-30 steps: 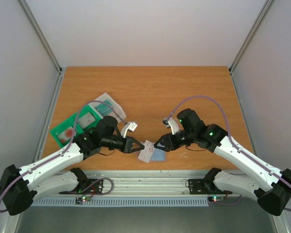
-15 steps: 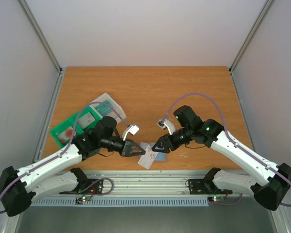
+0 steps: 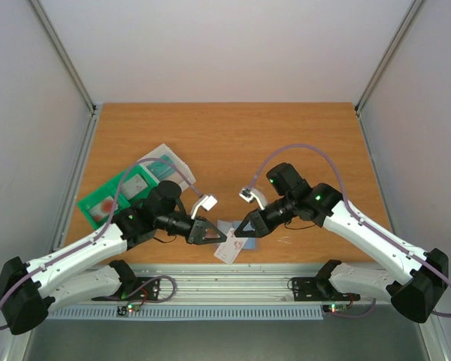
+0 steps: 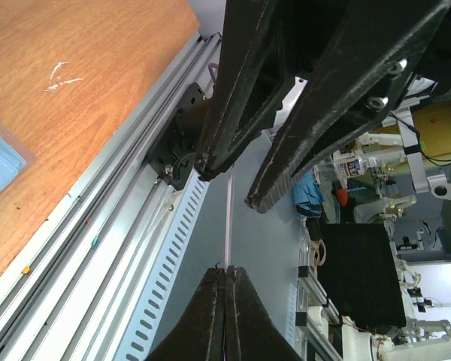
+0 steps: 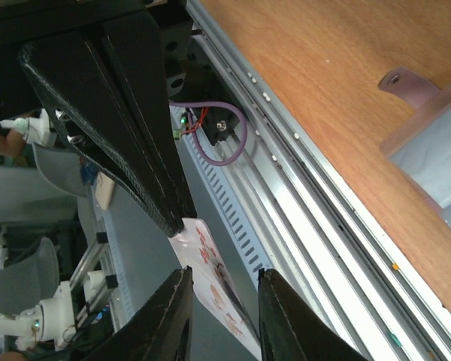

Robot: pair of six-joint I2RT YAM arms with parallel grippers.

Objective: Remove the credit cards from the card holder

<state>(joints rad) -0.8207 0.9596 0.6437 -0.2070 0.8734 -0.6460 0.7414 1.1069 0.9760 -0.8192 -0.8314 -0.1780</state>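
Credit card (image 3: pixel 229 250) sits clamped in the shut left gripper (image 3: pixel 222 237), sticking out past its tips. The right gripper (image 3: pixel 236 232) has just moved in opposite the left gripper, its jaws narrowed but apart around the card's free end. Looks ready to take over the card.

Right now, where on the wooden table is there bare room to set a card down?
Bare: the far half of the wooden table, up to its back edge. Crowded: the left, with green compartment tray and clear plastic box; near centre, where left gripper and right gripper meet at the pale-grey card and light blue card holder.
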